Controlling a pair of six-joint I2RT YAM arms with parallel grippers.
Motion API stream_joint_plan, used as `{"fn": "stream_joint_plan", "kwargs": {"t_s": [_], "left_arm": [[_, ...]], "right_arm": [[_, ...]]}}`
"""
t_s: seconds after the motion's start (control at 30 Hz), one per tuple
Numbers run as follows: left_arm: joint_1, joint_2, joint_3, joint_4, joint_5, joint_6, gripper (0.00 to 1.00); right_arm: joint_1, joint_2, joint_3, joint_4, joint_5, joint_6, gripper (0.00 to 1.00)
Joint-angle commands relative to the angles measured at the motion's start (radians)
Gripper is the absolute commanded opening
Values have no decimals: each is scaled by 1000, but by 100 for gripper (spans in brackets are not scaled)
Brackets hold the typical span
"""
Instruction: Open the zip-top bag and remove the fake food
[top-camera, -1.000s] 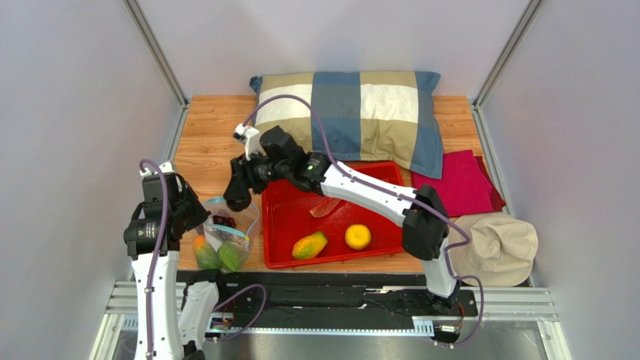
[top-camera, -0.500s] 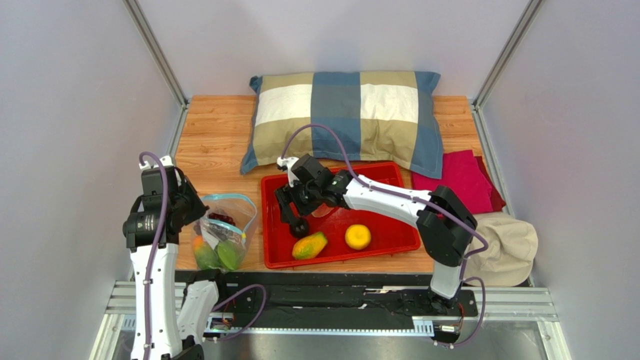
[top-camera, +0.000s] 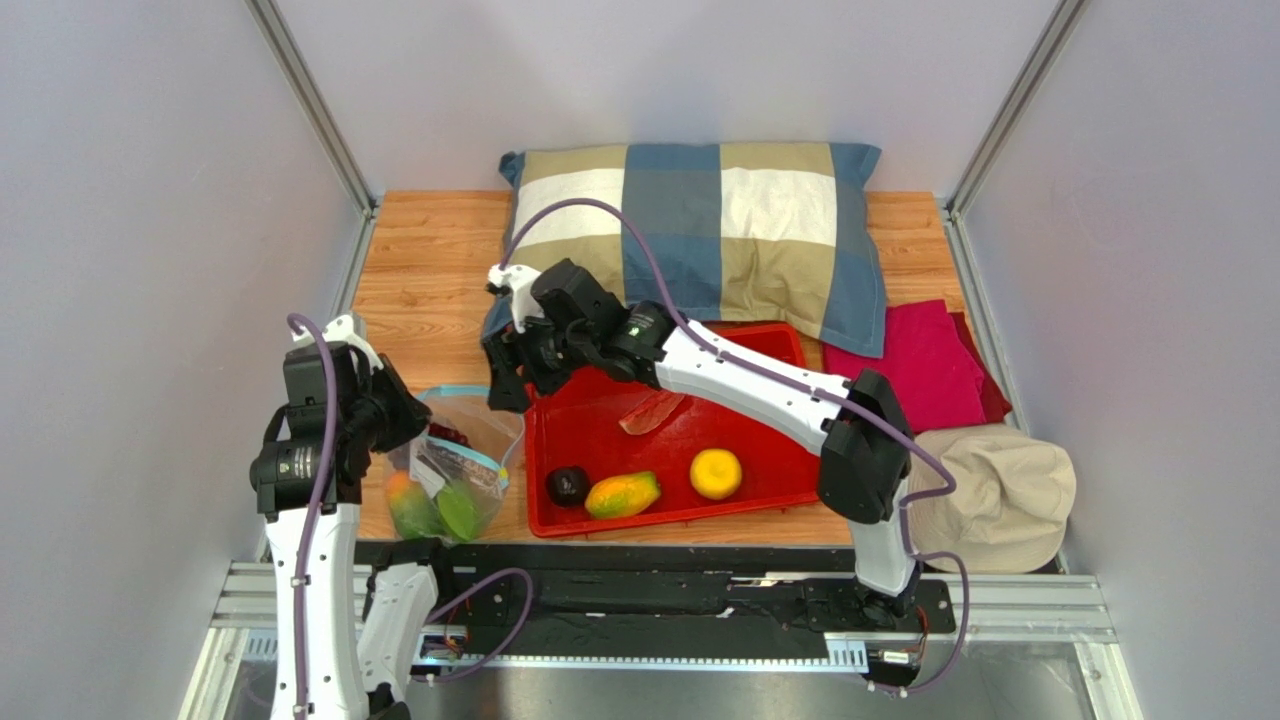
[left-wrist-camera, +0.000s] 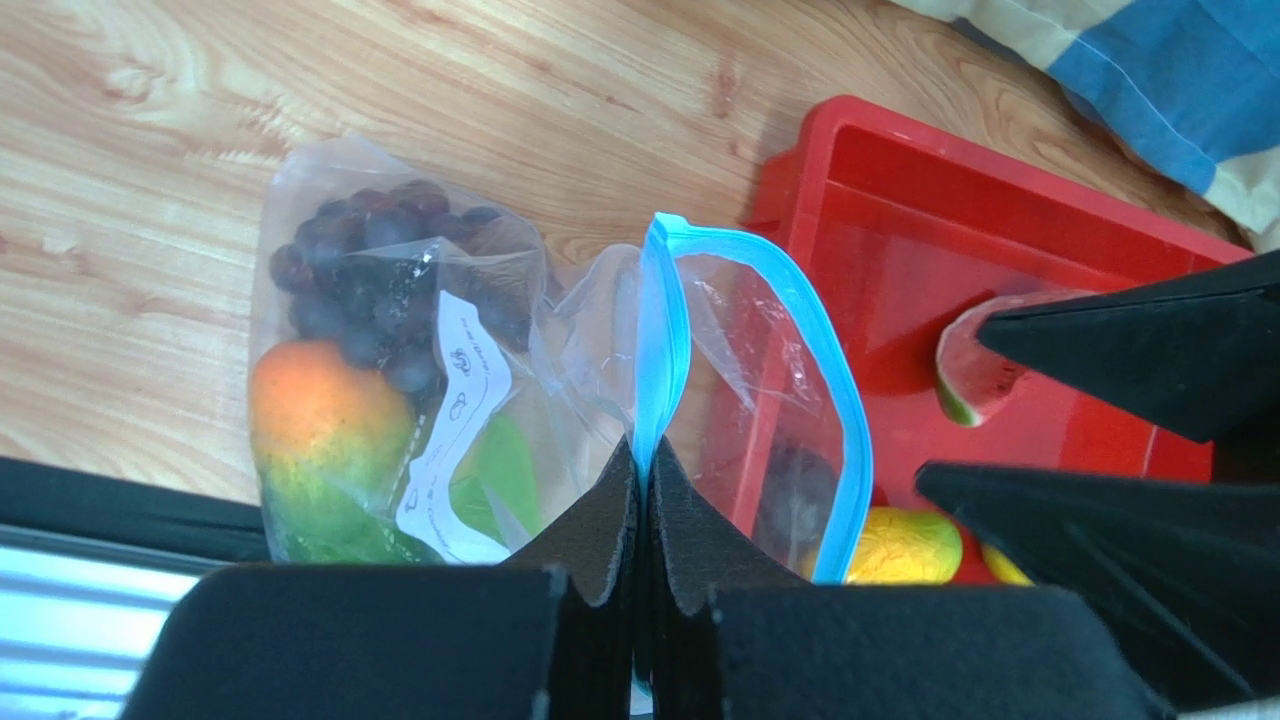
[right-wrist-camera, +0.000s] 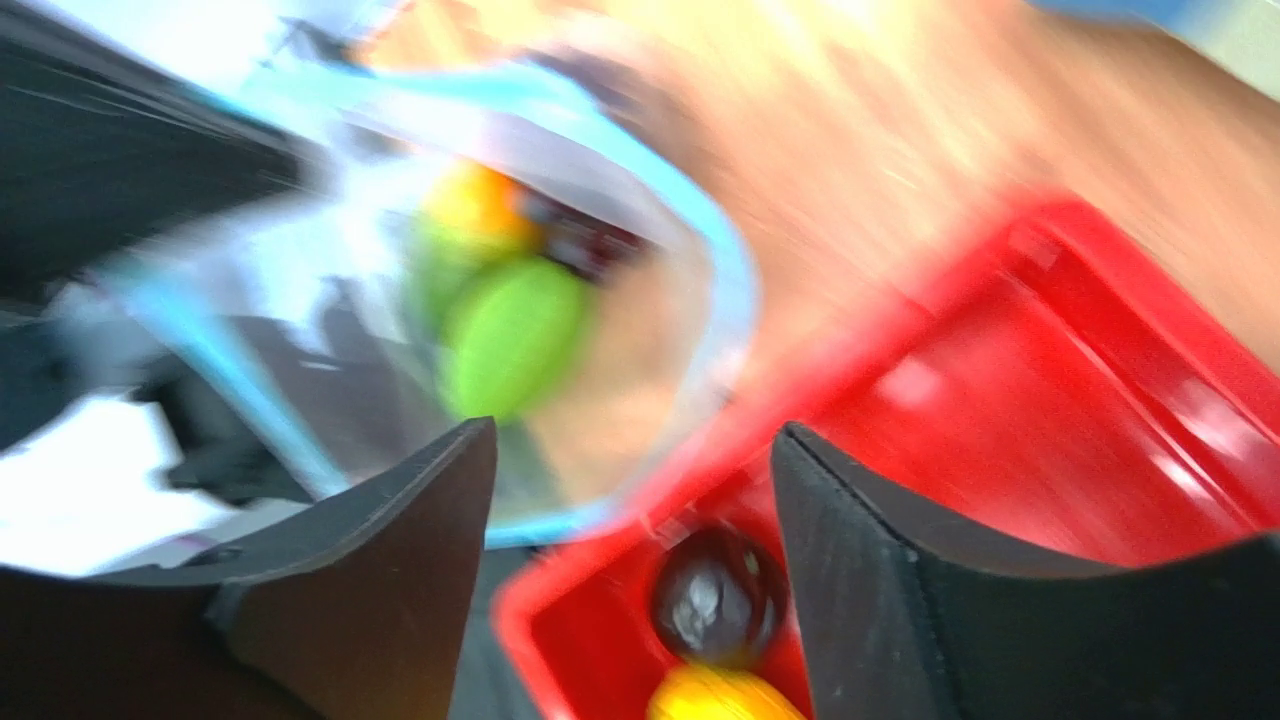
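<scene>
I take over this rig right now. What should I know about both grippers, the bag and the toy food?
The left gripper is shut on the blue zip edge of the zip-top bag, holding its mouth open.
The right gripper is open and empty, between the bag mouth and the red tray.
Done: the bag is open; the dark round fruit, mango, citrus and watermelon slice lie in the tray.
Left: grapes, an orange-green fruit and a green piece are in the bag.

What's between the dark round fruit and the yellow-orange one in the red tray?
An orange-green mango lies between the dark fruit and citrus; top view shows it.
</scene>
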Motion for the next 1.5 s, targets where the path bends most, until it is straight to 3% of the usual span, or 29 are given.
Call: {"fn": "stream_joint_plan", "kwargs": {"t_s": [0.0, 0.13, 0.33, 0.7, 0.77, 0.87, 1.1, 1.3, 1.47], "left_arm": [[4, -20, -22, 68, 52, 38, 0], [4, -35, -26, 105, 57, 30, 0], [4, -11, -28, 121, 92, 17, 0], [4, 5, -89, 210, 224, -129, 0], [4, -8, -106, 244, 249, -192, 0], [3, -11, -115, 261, 270, -255, 0], [4, -38, -100, 148, 193, -354, 0], [4, -78, -134, 123, 218, -430, 0], [6, -97, -128, 97, 215, -428, 0]], "right_arm": [[50, 102, 102, 17, -160, 64, 69], [78, 168, 119, 77, -234, 142, 59], [94, 281, 161, 83, -337, 201, 51], [90, 386, 179, 138, -328, 205, 51], [82, 397, 196, 152, -323, 228, 52], [76, 403, 207, 158, -233, 212, 61], [68, 418, 194, 344, -146, 219, 77], [70, 458, 115, 630, -107, 285, 75], [75, 510, 162, 709, -80, 279, 76]]}}
